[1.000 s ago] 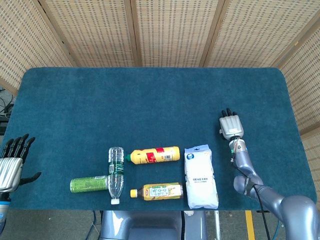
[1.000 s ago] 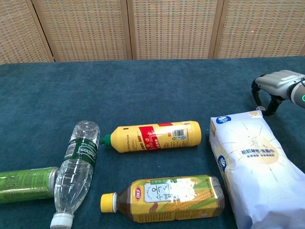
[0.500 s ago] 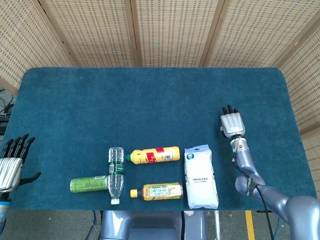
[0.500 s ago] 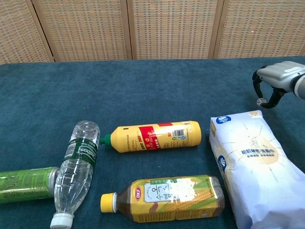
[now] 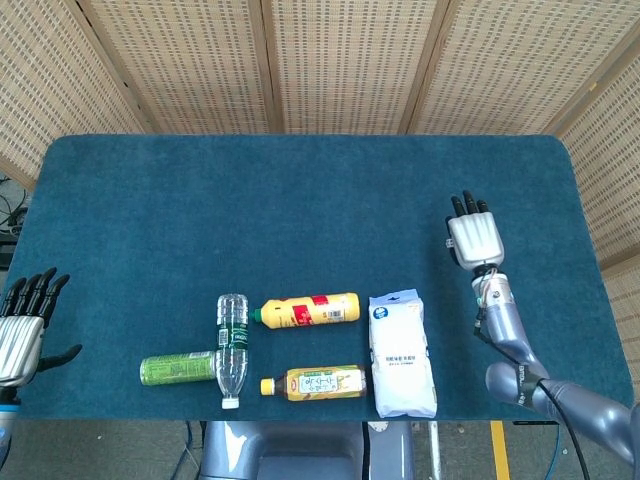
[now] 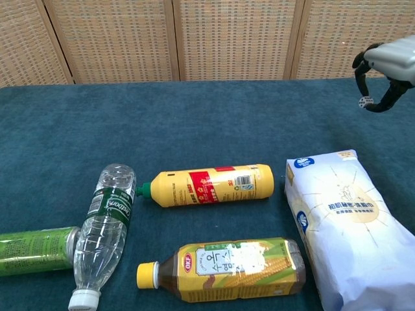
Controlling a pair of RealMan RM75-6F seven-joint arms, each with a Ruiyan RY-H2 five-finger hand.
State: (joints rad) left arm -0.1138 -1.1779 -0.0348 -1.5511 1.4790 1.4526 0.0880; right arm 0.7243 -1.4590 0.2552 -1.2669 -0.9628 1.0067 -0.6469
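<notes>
Along the near edge of the dark teal cloth-covered table (image 5: pixel 300 190), five packaged goods lie on their sides. At the near left, a green drink can (image 5: pixel 176 369) lies crosswise, its right end touching a clear plastic water bottle with a green label (image 5: pixel 231 347), which points its white cap toward the near edge. Right of that, a yellow-capped bottle of amber tea with a corn picture on its label (image 5: pixel 315 383) lies crosswise near the edge. Just beyond it lies a yellow plastic bottle with a red label and green cap (image 5: pixel 305 310), cap pointing left. To the right of both bottles rests a white paper bag with a blue round logo (image 5: pixel 402 353), lying flat and lengthwise.

At the far left, beside the table's near left corner, the left hand (image 5: pixel 22 330) is raised with fingers straight and spread, holding nothing.

On the right, farther back than the bag, the right hand (image 5: pixel 474 238) hovers above the cloth, empty; its dark fingers (image 6: pixel 362 65) are apart and curl downward in the chest view. The bag is the thing nearest it, but clearly apart.

Behind the table stand woven rattan wall panels (image 5: pixel 340 60) in wooden frames.
</notes>
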